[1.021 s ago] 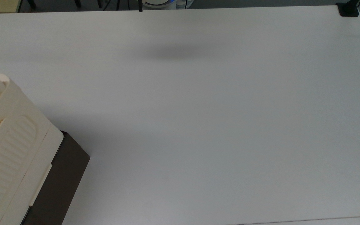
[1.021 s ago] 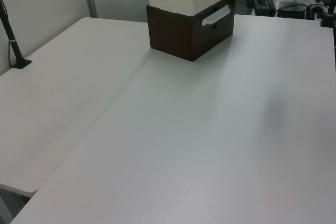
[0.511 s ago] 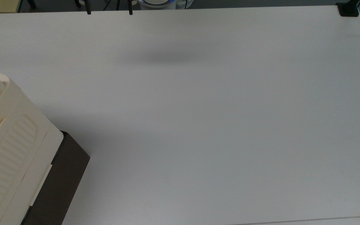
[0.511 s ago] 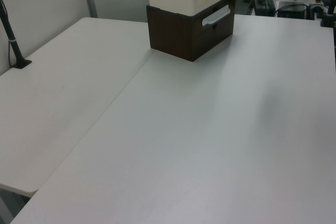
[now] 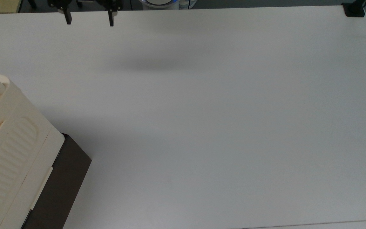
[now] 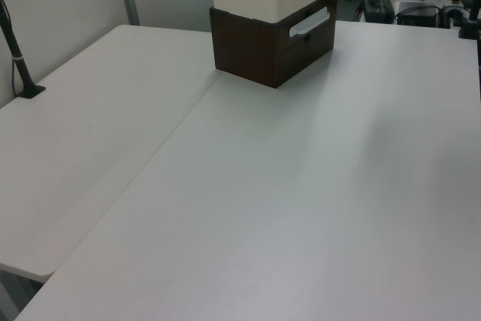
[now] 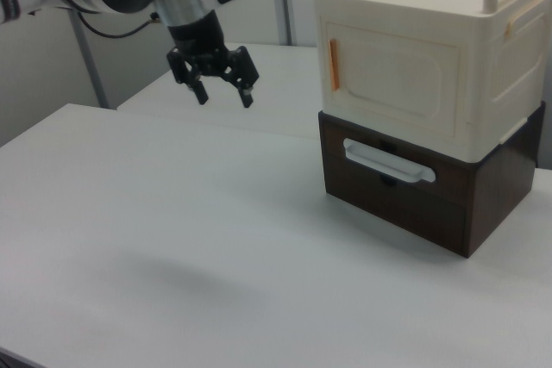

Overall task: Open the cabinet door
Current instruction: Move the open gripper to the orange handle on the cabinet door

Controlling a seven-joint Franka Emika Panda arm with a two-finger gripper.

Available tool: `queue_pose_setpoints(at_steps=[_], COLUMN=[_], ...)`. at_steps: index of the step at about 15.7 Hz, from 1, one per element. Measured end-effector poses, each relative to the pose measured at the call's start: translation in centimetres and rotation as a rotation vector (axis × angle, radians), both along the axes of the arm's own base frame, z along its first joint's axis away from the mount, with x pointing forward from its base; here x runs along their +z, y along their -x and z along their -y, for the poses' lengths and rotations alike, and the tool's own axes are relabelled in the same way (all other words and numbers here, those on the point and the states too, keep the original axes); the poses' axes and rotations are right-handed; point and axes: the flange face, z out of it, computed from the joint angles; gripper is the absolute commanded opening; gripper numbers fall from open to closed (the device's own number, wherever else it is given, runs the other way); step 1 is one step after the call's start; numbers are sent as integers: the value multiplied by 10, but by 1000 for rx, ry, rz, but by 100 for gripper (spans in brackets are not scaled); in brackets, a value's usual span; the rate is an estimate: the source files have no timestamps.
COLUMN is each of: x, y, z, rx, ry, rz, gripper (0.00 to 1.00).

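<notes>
- In the right view, the gripper [image 7: 222,91] hangs above the table [image 7: 172,239] at the right view's left, fingers spread wide and holding nothing.
- Risk, as I judge it: approaching that wide could catch the cabinet's corner and shove the whole stack (nothing visible anchors it).
- The cabinet [image 7: 423,49] stands well apart, at the right view's right, on a dark brown drawer unit [image 7: 414,204].
- The cabinet door [image 7: 390,75] faces forward, flush and shut, an orange handle strip [image 7: 333,64] along its edge; a glancing contact could slip off that slim strip.
- What the cabinet or drawer holds cannot be seen, both being closed.
</notes>
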Motion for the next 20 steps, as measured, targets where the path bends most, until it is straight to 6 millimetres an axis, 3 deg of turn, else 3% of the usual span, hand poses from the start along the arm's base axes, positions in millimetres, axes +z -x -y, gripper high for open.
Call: queue_pose_setpoints(at_steps=[4, 7, 14, 20], x=[-7, -2, 19, 8], y=[-20, -26, -37, -56], z=[14, 21, 33, 42], rx=[-14, -30, -118, -197], ry=[17, -1, -67, -77], rz=[99, 169, 361, 443], gripper=[64, 52, 52, 52])
